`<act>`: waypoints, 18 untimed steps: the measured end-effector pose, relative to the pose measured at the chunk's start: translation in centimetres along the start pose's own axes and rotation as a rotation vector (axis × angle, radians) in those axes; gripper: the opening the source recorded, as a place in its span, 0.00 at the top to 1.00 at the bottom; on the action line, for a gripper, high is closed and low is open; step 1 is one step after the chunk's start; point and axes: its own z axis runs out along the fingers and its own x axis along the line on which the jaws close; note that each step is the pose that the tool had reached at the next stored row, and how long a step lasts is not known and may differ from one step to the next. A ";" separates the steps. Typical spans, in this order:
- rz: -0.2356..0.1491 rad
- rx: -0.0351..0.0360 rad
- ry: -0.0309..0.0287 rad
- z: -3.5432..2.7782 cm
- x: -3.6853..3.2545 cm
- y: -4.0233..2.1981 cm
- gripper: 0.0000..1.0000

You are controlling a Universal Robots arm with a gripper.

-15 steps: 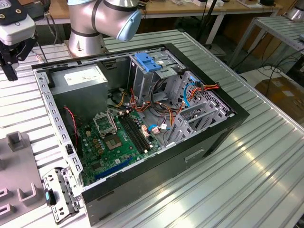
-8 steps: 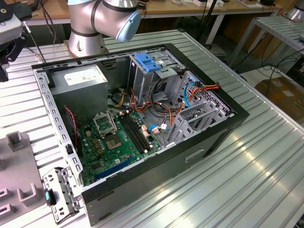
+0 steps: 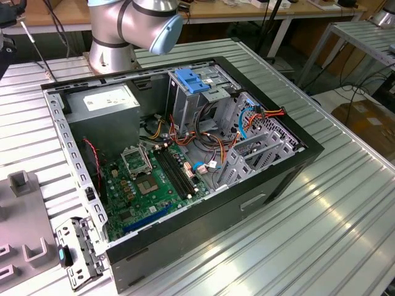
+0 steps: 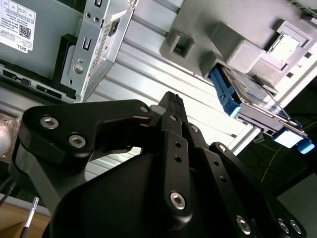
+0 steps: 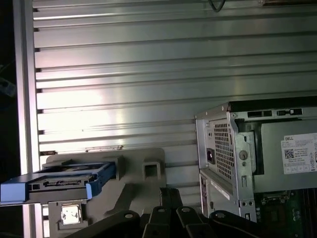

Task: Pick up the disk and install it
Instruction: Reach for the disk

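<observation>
Disk [image 5: 59,182] sits in grey holder [image 5: 143,173] at 8 o'clock of case [image 3: 278,180], long axis pointing up. Its label is unreadable. Claw [image 4: 171,98] closed, empty.

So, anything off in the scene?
Nothing stands out. The disk stands upright in the grey holder beside the case, its connector end up. The gripper is apart from it. Cables lie loose inside the open case, and no damage is visible.
</observation>
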 end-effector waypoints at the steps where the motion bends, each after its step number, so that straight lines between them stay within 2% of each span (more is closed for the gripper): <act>1: 0.000 0.0000 0.0000 0.00 0.16 0.00 0.89; 6: 0.000 0.0000 0.0000 -0.03 1.16 -0.02 0.89; 9: -0.005 -0.0003 0.0002 -0.05 2.11 -0.10 0.89; 11: -0.024 -0.0006 0.0011 -0.06 2.21 -0.11 0.89; 12: -0.052 -0.0012 0.0023 -0.06 2.26 -0.11 0.89; 14: -0.063 -0.0016 0.0028 -0.07 2.47 -0.13 0.89; 18: -0.065 -0.0016 0.0029 -0.11 4.12 -0.26 0.89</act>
